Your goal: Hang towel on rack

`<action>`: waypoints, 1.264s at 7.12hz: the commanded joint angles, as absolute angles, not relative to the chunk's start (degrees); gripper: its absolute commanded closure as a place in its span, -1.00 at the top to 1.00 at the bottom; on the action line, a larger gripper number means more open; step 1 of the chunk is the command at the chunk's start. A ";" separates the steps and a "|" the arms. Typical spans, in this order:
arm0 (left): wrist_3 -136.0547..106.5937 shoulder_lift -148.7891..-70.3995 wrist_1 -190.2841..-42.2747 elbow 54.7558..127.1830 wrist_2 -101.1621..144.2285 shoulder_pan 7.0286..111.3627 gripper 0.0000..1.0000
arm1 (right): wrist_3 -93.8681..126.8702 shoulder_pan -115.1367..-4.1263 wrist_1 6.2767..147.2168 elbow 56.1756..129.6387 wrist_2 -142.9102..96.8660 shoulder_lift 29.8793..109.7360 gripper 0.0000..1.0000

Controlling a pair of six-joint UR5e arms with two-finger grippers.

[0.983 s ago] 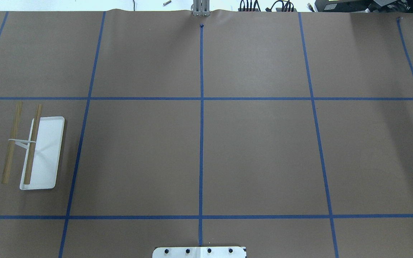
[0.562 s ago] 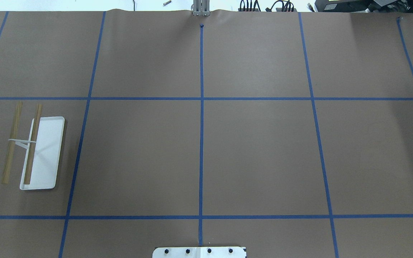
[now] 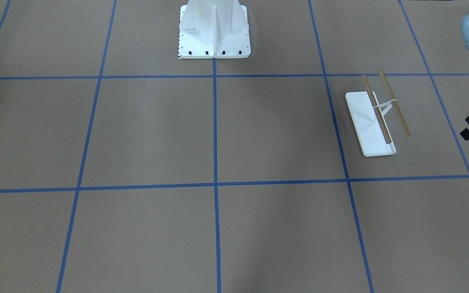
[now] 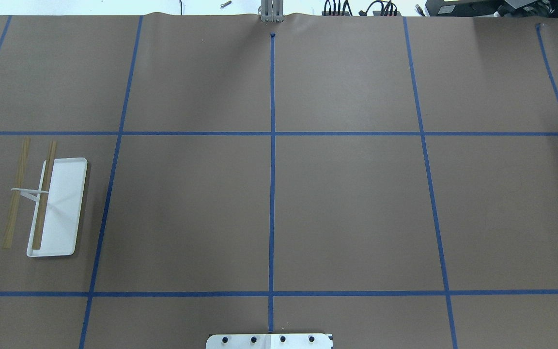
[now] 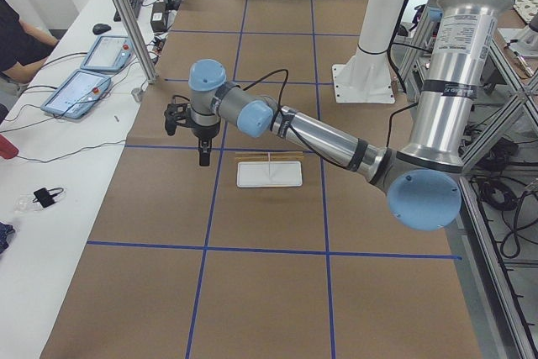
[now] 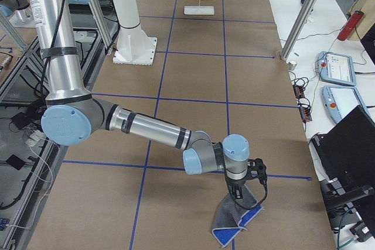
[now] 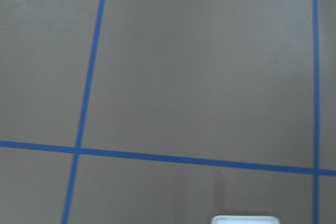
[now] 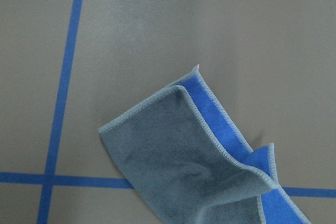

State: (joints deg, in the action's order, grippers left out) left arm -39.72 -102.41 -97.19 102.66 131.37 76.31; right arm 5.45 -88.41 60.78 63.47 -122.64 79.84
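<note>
While the towel (image 6: 237, 222) lies rumpled on the paper-covered table (image 4: 347, 208) at the robot's right end, grey face up with blue folds showing, the right gripper (image 6: 238, 196) stands directly over its raised fold; whether the jaws are clamped on the cloth cannot be told. The rack (image 4: 61, 213) stands upright on its white tray base at the opposite end, well apart from the towel. The left gripper (image 5: 203, 157) hangs above the table near the rack, pointing down, and its jaw state cannot be told either.

Left arm (image 5: 319, 136) hovers (right arm (image 6: 152, 130) reaches low).
</note>
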 commanded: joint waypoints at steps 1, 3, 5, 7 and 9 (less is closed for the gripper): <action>-42.28 -105.46 -97.21 102.39 131.40 75.15 0.99 | 11.30 -88.42 52.89 54.28 -119.89 76.65 1.00; -43.58 -106.96 -97.12 101.87 131.31 74.62 0.99 | 18.69 -88.33 44.05 43.72 -119.53 73.57 1.00; -45.52 -107.84 -97.12 101.69 131.40 72.96 0.99 | 24.33 -88.33 43.95 41.76 -119.62 73.39 1.00; -45.79 -108.19 -97.12 101.60 131.31 72.69 0.99 | 26.80 -87.89 43.95 40.70 -119.62 73.39 1.00; -45.62 -108.19 -97.21 101.60 131.31 72.69 0.99 | 28.47 -87.19 43.86 40.25 -119.71 73.39 0.97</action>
